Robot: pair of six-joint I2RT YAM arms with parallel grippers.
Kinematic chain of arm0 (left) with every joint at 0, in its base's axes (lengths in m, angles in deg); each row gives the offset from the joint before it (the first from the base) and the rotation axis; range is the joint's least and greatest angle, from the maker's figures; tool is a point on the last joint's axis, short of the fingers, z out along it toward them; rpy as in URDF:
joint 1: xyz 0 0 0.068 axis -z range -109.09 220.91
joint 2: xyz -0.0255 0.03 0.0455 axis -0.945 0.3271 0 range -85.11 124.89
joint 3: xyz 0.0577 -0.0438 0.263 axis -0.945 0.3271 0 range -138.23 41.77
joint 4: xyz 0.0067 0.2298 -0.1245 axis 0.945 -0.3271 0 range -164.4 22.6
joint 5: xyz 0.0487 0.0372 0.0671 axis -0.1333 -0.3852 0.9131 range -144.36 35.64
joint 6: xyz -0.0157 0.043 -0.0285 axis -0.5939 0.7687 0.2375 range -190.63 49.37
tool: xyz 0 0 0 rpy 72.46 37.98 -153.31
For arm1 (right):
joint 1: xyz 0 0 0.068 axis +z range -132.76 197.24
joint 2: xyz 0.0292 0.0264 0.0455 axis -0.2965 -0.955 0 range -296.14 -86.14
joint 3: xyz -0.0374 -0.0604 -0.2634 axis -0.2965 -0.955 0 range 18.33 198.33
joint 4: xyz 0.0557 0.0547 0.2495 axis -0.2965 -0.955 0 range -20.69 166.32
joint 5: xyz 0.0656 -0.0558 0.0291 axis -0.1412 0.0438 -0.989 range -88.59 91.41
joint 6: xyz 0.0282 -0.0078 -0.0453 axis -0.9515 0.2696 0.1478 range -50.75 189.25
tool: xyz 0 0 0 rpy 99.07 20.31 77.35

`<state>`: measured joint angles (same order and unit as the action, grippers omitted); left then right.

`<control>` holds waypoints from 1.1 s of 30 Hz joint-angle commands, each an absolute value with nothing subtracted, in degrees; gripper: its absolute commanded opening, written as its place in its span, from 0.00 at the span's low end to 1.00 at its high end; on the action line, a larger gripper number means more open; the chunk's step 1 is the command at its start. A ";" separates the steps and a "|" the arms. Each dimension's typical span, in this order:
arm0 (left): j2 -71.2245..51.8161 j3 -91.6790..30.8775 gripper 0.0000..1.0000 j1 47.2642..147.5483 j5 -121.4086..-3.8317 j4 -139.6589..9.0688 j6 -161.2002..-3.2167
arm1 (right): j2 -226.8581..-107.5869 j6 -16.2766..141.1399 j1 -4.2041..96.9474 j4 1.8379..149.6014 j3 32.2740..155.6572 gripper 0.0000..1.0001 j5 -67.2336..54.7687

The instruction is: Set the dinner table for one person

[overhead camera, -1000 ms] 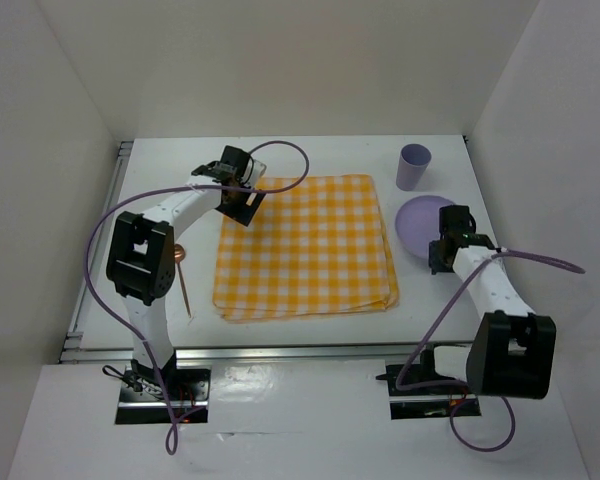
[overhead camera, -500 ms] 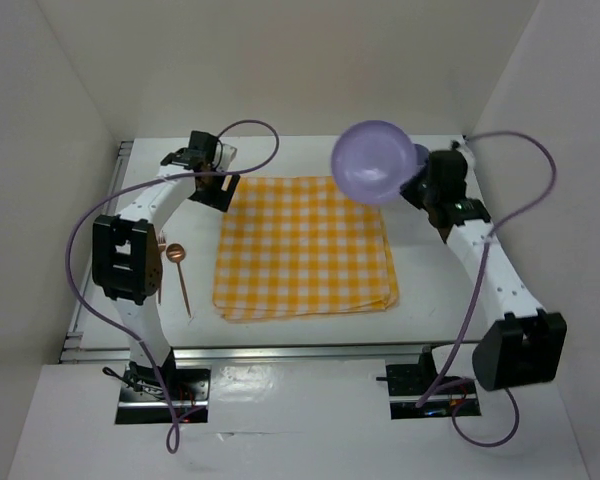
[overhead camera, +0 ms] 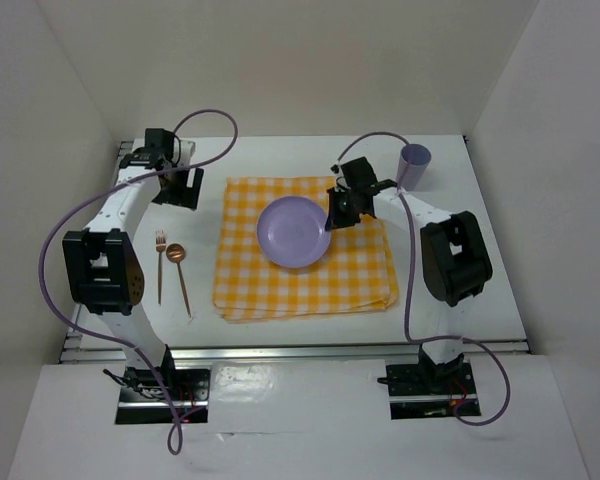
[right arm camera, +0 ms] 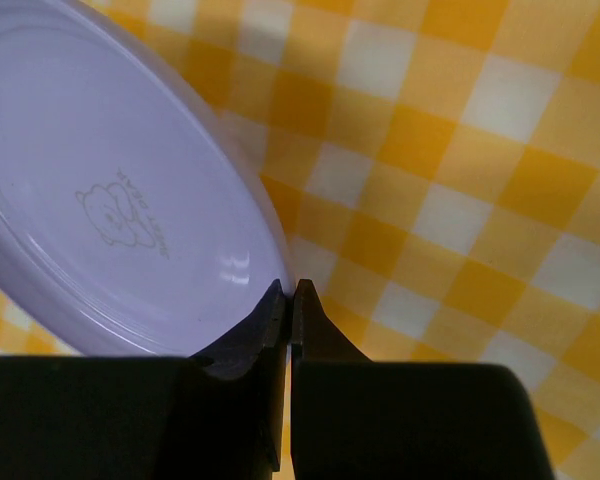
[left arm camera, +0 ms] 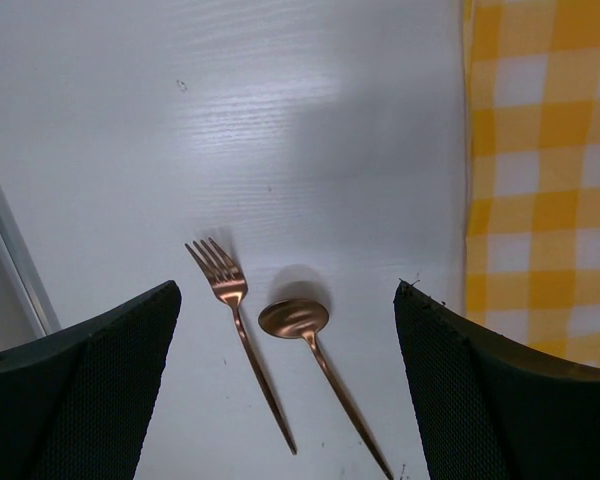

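Your right gripper [right arm camera: 292, 290] pinches the purple plate [right arm camera: 110, 200] to lay it on the cloth [right arm camera: 460, 200] | left gripper [left arm camera: 285, 290] spread wide above fork [left arm camera: 235, 330]

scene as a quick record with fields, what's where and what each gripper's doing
surface: white dinner table, yellow-and-white checked cloth spread on it
plate: round lilac plate at the cloth's middle
cutlery: copper fork and copper spoon side by side on bare table, left of cloth
cup: lilac cup, far right, off the cloth
left gripper: open, empty, far left
right gripper: shut on the plate's rim
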<state>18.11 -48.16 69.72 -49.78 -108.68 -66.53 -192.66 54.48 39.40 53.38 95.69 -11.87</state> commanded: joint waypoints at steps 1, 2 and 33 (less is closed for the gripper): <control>15.44 -46.83 0.94 69.94 -50.58 -109.67 -66.94 | -194.94 56.24 38.95 50.74 97.70 0.00 -16.08; 15.44 -46.04 0.94 69.94 -50.06 -109.67 -66.94 | -195.47 56.24 38.95 50.74 96.48 0.00 -16.69; 18.68 -36.10 0.78 63.96 -51.72 -113.45 -62.81 | -188.19 47.54 40.10 40.19 102.71 0.69 -11.51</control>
